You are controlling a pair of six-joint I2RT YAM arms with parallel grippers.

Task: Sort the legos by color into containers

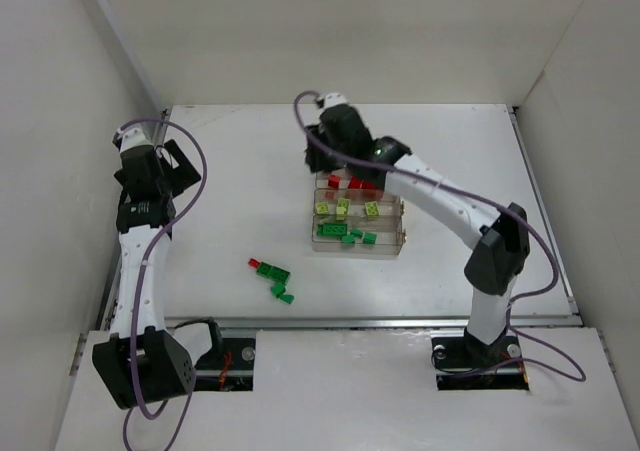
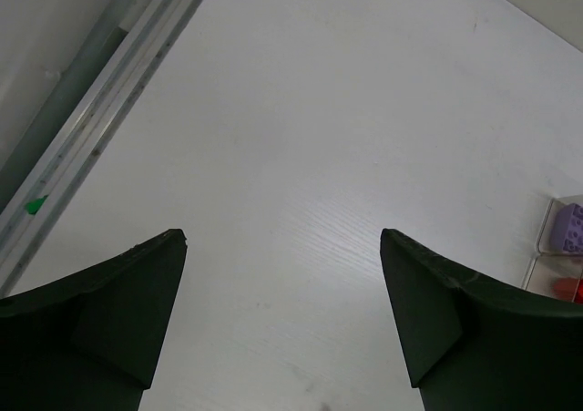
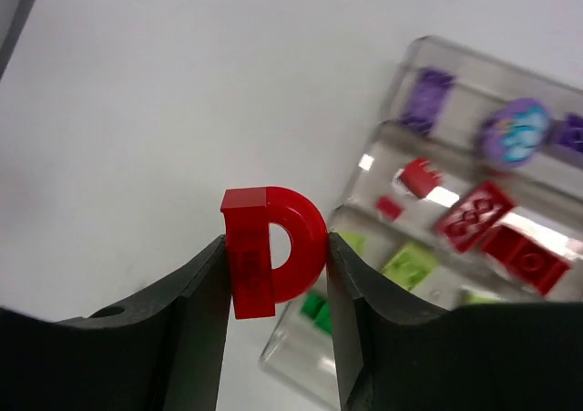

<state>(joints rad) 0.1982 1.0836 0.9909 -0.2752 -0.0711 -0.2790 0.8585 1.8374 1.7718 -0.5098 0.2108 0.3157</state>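
Snugly between right fingers (image 3: 187, 324): red lego (image 3: 273, 251)

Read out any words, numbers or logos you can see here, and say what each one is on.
No readable text in any view.
Round purple piece in the tray: blue-and-white print, too blurred to read.
Red arch piece in the right hand: no marking shows.
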